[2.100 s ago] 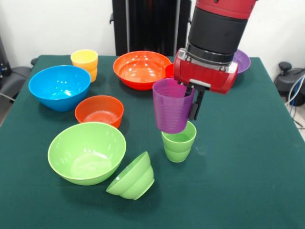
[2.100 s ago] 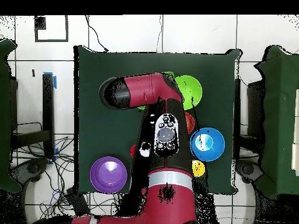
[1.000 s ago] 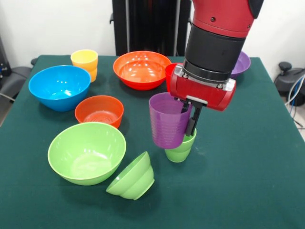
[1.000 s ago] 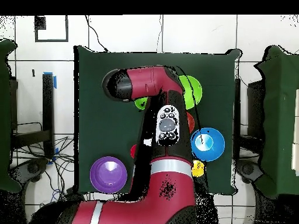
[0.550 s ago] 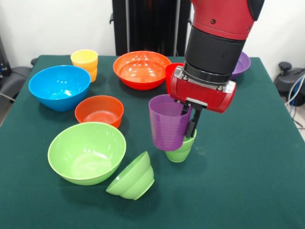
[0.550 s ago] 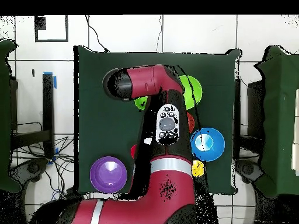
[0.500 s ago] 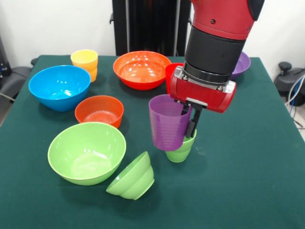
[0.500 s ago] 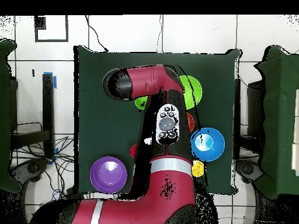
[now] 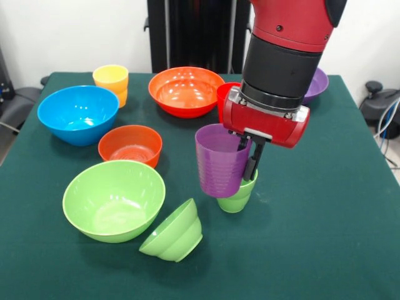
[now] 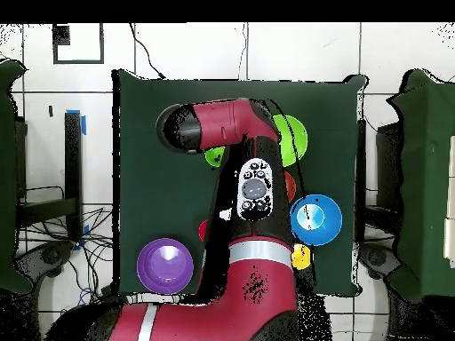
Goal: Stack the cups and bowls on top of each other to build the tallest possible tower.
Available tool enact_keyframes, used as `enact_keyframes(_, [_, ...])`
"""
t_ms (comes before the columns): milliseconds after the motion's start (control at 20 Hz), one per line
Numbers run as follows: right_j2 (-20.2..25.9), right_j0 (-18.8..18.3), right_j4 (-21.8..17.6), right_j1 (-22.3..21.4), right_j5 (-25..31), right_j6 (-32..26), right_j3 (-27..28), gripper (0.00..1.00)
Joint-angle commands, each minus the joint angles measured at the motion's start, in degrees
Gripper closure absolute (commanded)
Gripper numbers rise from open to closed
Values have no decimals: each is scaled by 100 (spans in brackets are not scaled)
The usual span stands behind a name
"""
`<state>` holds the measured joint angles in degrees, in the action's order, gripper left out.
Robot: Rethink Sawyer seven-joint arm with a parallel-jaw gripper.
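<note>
- So far you have almost no tower: the purple cup (image 9: 220, 161) is the first piece going up, and it hangs tilted, its base at the rim of the light-green cup (image 9: 238, 194) standing upright on the bench (image 9: 325, 237).
- Your gripper (image 9: 249, 157) has its jaws clamped on the purple cup's right wall, one dark finger visible outside the rim; the cup is not yet seated, by the look of it.
- Everything else waits loose on the bench. Near the front lie the large light-green bowl (image 9: 114, 199) and the small light-green bowl (image 9: 173, 231), the small one tipped on its side.
- Further back you have the small orange-red bowl (image 9: 130, 145), the blue bowl (image 9: 78, 114), the large orange bowl (image 9: 185, 91) and the yellow cup (image 9: 111, 83).
- Behind the arm (image 9: 289, 44), a sliver of the red cup (image 9: 223, 97) shows, and the purple bowl (image 10: 164, 265) sits at the far corner.
- From overhead, the arm hides the purple cup and part of the light-green cup, so you cannot judge their alignment there.
- I'd say one stacking step is under way and nearly all remain.
</note>
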<state>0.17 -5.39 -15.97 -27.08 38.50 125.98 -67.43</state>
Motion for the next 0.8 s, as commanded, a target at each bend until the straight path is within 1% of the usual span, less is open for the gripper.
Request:
enact_keyframes(50, [382,37,54,-1,731,-288,-19,100])
enact_keyframes(300, [377,37,34,0,688,-297,-56,100])
enact_keyframes(800, [315,122,7,-77,495,-152,-307,100])
